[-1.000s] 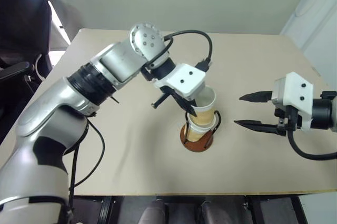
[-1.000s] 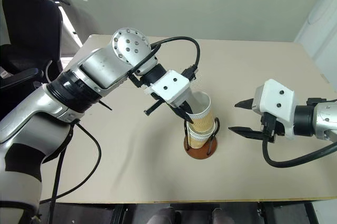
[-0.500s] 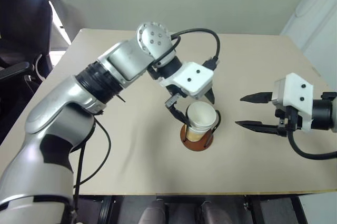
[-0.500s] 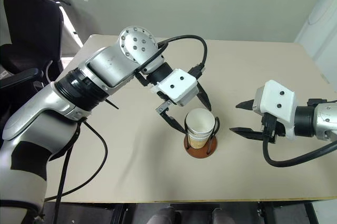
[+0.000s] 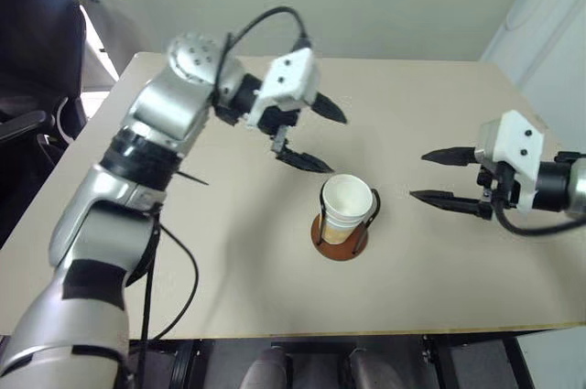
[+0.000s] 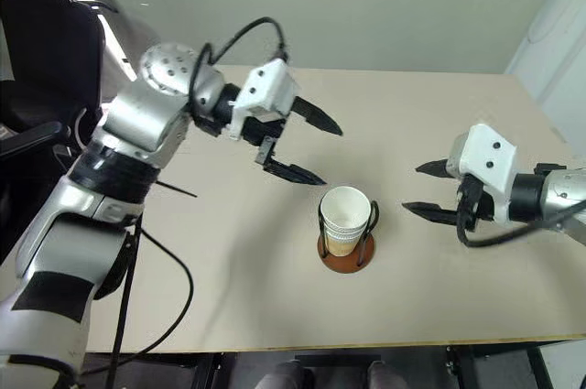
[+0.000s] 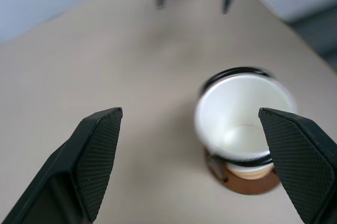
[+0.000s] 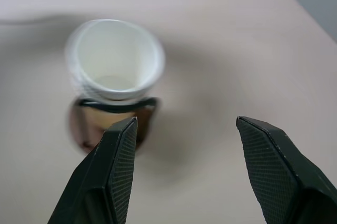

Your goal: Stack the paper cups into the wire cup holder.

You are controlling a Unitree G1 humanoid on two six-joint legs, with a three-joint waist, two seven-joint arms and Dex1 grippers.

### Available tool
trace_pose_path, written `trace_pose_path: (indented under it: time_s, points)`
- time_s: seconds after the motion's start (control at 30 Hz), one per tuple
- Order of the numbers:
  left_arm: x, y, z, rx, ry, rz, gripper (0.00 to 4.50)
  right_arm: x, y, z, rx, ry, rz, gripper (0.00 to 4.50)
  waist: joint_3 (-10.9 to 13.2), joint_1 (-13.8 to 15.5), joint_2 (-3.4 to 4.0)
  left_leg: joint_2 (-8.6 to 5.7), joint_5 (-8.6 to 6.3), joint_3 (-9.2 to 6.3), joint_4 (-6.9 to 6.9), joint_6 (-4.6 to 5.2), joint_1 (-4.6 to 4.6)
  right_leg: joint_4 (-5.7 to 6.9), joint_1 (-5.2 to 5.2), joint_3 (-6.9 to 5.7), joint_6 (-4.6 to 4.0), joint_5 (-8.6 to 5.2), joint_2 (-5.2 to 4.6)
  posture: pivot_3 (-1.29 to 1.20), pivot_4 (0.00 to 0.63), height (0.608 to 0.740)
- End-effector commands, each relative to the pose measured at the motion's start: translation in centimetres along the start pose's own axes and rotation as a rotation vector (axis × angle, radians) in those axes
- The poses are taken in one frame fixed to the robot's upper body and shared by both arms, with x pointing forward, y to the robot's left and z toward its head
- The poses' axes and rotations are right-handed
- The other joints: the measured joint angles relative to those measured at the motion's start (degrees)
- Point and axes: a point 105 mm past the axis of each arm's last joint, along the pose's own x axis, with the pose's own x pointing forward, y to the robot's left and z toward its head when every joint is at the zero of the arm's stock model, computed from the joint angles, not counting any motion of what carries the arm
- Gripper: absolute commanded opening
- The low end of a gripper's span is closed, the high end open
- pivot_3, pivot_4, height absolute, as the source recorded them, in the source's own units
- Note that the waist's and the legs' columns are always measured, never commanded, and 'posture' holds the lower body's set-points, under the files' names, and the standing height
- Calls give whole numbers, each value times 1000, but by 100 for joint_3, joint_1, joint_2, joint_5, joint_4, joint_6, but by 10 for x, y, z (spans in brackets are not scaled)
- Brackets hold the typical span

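Both end effectors, left (image 5: 316, 138) and right (image 5: 446, 178), gape empty either side of the paper cups (image 5: 348, 206) nested in the wire cup holder (image 5: 341, 240) between them: light, crushable, best pinched gently at the stiffer rim.

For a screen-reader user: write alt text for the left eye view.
A stack of paper cups sits nested in the wire cup holder on a beige table. The left gripper hangs open above and behind it; the right gripper, also open, points at it from the right.
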Motion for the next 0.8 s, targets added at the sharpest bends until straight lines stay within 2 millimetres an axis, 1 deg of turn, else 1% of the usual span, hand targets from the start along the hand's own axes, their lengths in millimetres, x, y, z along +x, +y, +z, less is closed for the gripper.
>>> trace_pose_path:
  time_s: [0.03, 0.13, 0.17, 0.2, 0.27, 0.37, 0.43, 0.5, 0.57, 0.63, 0.73, 0.8]
  points:
    - [-32, 16, -8, -96, -55, 279, 4445, 5, -21, -16, 54, -7, -115, 3033, 0, 1, 0, 0, 0, 0, 1, 0, 0, 0, 0, 0, 0, 0, 0, 0, 150, 740]
    - [-62, 22, -37, -230, -88, 558, 4445, 13, -37, -34, 160, -32, -212, 3033, -1, 11, 1, -1, 2, -1, 0, -1, 4, 1, 1, -2, 0, 0, 1, 0, 150, 740]
    - [-73, 24, -43, -254, -106, 646, 4445, 16, -44, -39, 195, -47, -255, 3033, -1, 7, 1, -1, 3, -1, 1, -1, 5, 1, 1, -2, 0, 0, 1, 0, 150, 740]
    - [-83, 22, -46, -270, -156, 722, 4445, 17, -54, -46, 244, -65, -319, 3033, -1, 3, 1, -1, 4, -1, 2, -1, 6, 2, 2, -1, 0, 1, 2, 0, 150, 740]
    - [-98, 16, -54, -352, -215, 811, 4445, 20, -69, -57, 326, -90, -409, 3033, -1, -3, 1, -2, 5, 2, 4, -1, 8, 2, 2, 0, -1, 1, 2, 0, 150, 740]
    - [-125, 9, -82, -453, -176, 968, 4445, 21, -88, -77, 421, -91, -542, 3033, -1, 14, 2, -2, 8, 1, 2, -3, 11, 3, 1, -1, -4, 3, 3, 0, 150, 740]
    - [-135, 6, -94, -484, -154, 1036, 4445, 19, -95, -85, 455, -89, -592, 3033, -1, 35, 2, -3, 9, -1, -2, -5, 15, 3, 3, -2, -8, 5, 3, 0, 150, 740]
    - [-171, -9, -132, -577, -66, 1217, 4445, 6, -117, -110, 574, -86, -770, 3033, -3, 24, 4, -3, 9, -1, -3, -6, 16, 2, 4, -2, -9, 6, 3, 0, 150, 740]
    - [-198, -29, -161, -619, 22, 1348, 4445, -7, -129, -130, 670, -86, -890, 3033, -7, 4, 14, -5, 9, 4, -9, -6, 37, -1, 18, 6, -14, 9, 2, 0, 150, 740]
    - [-210, -43, -175, -645, 57, 1417, 4445, -14, -133, -138, 724, -98, -937, 3033, -7, 0, 13, -6, 9, 3, -17, -7, 44, 1, 18, 8, -15, 9, 3, 0, 150, 740]
    - [-224, -59, -187, -686, 43, 1509, 4445, -23, -134, -150, 764, -91, -990, 3033, -6, 25, 12, -5, 10, 1, -19, -10, 41, 2, 15, 5, -20, 7, 4, 0, 150, 740]
    - [-237, -74, -199, -699, 75, 1589, 4445, -28, -134, -159, 791, -86, -1031, 3033, -6, 38, 12, -6, 10, 0, -17, -12, 41, 4, 19, 3, -24, 9, 4, 0, 150, 740]
